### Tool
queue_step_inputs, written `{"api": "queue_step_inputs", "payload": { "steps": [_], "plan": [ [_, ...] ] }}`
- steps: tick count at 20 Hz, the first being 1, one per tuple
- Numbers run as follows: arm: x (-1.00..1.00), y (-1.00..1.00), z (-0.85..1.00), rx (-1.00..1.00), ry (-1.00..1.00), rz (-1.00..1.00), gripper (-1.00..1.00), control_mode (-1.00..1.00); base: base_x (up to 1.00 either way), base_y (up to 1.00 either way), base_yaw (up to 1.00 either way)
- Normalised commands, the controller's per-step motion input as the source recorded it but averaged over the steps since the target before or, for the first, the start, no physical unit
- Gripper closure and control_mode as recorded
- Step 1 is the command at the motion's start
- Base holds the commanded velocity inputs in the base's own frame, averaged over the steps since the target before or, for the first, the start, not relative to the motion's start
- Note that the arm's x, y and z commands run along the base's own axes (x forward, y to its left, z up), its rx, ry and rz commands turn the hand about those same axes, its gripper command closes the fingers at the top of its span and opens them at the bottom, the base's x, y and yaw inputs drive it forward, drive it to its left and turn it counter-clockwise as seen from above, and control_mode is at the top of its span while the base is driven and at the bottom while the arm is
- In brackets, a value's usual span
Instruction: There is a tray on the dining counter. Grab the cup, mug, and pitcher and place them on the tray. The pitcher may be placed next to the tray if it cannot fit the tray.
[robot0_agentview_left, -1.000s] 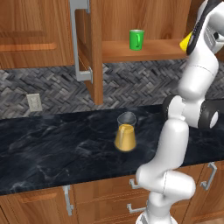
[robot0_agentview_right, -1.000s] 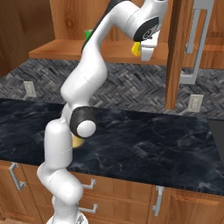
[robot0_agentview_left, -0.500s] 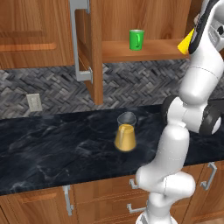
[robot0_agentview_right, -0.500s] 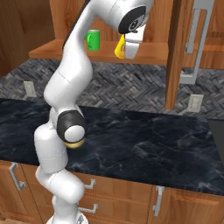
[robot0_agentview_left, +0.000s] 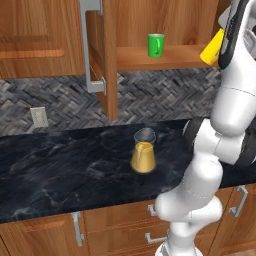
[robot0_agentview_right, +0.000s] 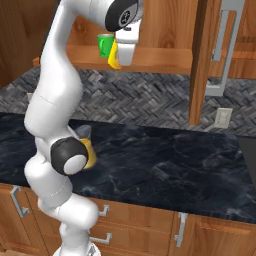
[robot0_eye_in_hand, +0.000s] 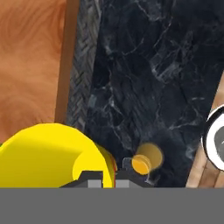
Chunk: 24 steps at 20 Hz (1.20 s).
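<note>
Hand (robot0_agentview_right: 116, 64) raised high before the open wall cabinet, fingers pinched tight on the cup (robot0_agentview_left: 212, 47), holding it tilted in the air just off the front edge of the cabinet shelf (robot0_agentview_left: 150, 56). Cup (robot0_agentview_right: 113, 56) seen from the right base camera as a yellow sliver tucked under the white wrist, close beside the mug (robot0_agentview_right: 105, 45). From the hand camera, cup (robot0_eye_in_hand: 57, 155) large and yellow at the bottom of the view, clamped at its rim between the dark fingertips (robot0_eye_in_hand: 89, 178), with the pitcher (robot0_eye_in_hand: 146, 159) small and far below on the dark marble. Mug (robot0_agentview_left: 156, 45) upright on the shelf, handle to its right in the left base camera, well apart from the cup there. Pitcher (robot0_agentview_left: 143, 152) upright on the black veined worktop (robot0_agentview_left: 60, 170) under the cabinet, clear neck toward the herringbone backsplash (robot0_agentview_left: 60, 102); partly hidden behind the arm's dark elbow joint in the right base camera (robot0_agentview_right: 89, 150). Cabinet door (robot0_agentview_left: 102, 55) swung open, its long grey handle facing left. Wall outlet (robot0_agentview_left: 37, 116) on the backsplash at the far left.
</note>
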Motion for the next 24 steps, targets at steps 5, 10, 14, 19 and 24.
{"api": "queue_step_inputs", "payload": {
  "steps": [5, 10, 14, 19, 24],
  "plan": [
    [-1.00, 0.43, -0.25, -0.17, -0.14, 0.04, 1.00, -1.00, 0.00, 0.00, 0.00],
    [-0.85, 0.45, -0.64, -0.19, -0.05, 0.17, 1.00, -1.00, 0.00, 0.00, 0.00],
    [-0.47, 0.47, -0.79, -0.16, 0.00, 0.25, 1.00, -1.00, 0.00, 0.00, 0.00],
    [-0.41, 0.16, -0.68, -0.10, 0.00, 0.24, 1.00, -1.00, 0.00, 0.00, 0.00],
    [-0.03, 0.00, -0.38, -0.01, 0.00, 0.27, 1.00, -1.00, 0.00, 0.00, 0.00]
  ]
}}
